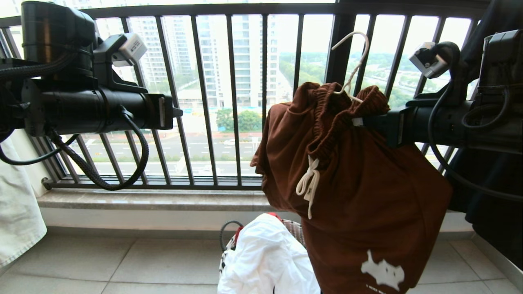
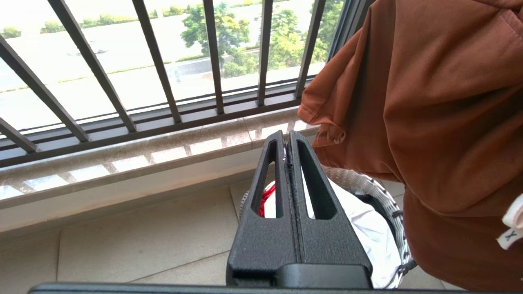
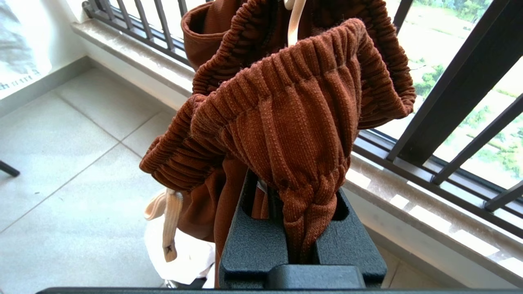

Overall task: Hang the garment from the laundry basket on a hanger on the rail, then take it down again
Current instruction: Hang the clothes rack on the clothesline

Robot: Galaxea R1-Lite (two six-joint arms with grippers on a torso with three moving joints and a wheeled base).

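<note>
Most of the cream-white wire hanger (image 1: 352,61) is buried inside the bunched waistband of the rust-brown shorts (image 1: 359,196), only its hook showing. The shorts' hem runs off the head view's lower edge, cutting the small print under the white mark, too small to read. The shorts also cover much of the laundry basket (image 1: 296,228). The right hand (image 3: 300,228) has its fingertips swallowed by the waistband. A dark garment (image 1: 494,204) is cropped at right.
</note>
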